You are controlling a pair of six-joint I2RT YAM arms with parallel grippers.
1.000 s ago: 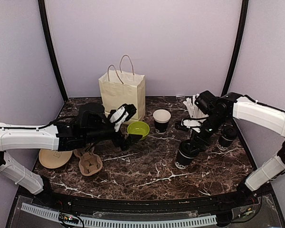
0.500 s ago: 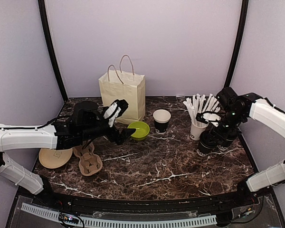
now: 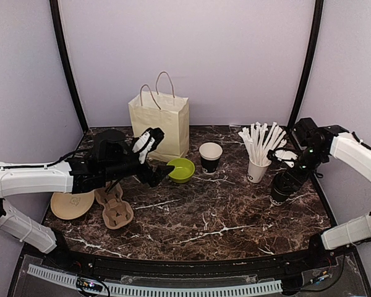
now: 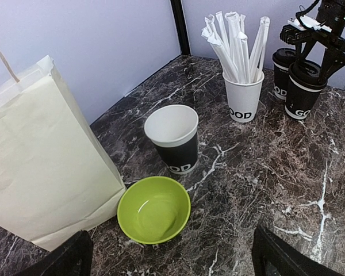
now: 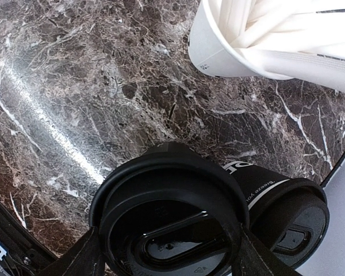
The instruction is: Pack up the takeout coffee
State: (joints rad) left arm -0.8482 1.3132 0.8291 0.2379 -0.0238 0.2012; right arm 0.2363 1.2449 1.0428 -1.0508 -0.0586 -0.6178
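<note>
Right arm (image 3: 352,151): jaws pinching a lidded coffee cup (image 5: 167,230) across its lid from above, at the counter's (image 3: 204,216) far right, just beside a 2nd lidded cup (image 5: 290,230). Prob. a top grip keeps it upright for the lift. Its base touches the counter. Left arm (image 3: 37,178): jaws spread wide, holding nothing, hovering by the green bowl (image 3: 180,169) before the paper bag (image 3: 161,120), likely just waiting. An unlidded cup (image 3: 210,156) stands mid-counter.
</note>
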